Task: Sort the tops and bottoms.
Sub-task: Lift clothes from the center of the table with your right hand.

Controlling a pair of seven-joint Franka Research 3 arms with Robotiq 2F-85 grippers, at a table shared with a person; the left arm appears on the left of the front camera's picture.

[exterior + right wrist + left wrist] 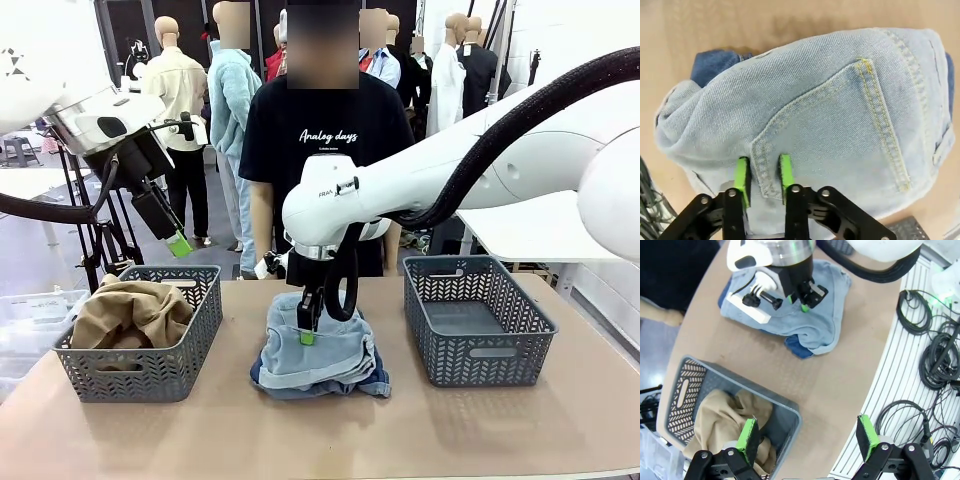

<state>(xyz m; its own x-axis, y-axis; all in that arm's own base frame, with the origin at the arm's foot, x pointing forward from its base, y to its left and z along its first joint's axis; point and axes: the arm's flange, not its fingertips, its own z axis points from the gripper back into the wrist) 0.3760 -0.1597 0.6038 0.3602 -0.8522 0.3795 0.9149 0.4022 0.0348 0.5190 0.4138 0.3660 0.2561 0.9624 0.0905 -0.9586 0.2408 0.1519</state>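
**Denim pile at table centre; right gripper (764,165) closing on pale denim piece (840,115)**

Pale denim piece (312,355) is seen lying crumpled on top of the pile, at the middle of the table (300,430), between the two baskets. A back pocket with yellow-tan stitching is turned up toward the right wrist camera. Dark blue denim (377,385) is noted beneath it, showing at the near right edge in the front view and as a corner at the far left in the right wrist view (715,65).

The right gripper (308,336) is pointed straight down onto the pale piece. Its green pads are drawing together, with a ridge of cloth at the pocket's lower corner lying between them, not yet caught.

A tan garment (130,310) is seen heaped in the left basket (150,375), rising above its rim. The right basket (475,325) stands on the other side of the pile.

The left gripper (180,245) is held in the air above and behind the left basket, touching nothing. In its own wrist view the fingers are spread wide (807,422), with the tan garment (720,420) and the basket's corner (790,415) below them.

A person in a black printed T-shirt (325,130) is standing at the far side of the table, behind the right arm.
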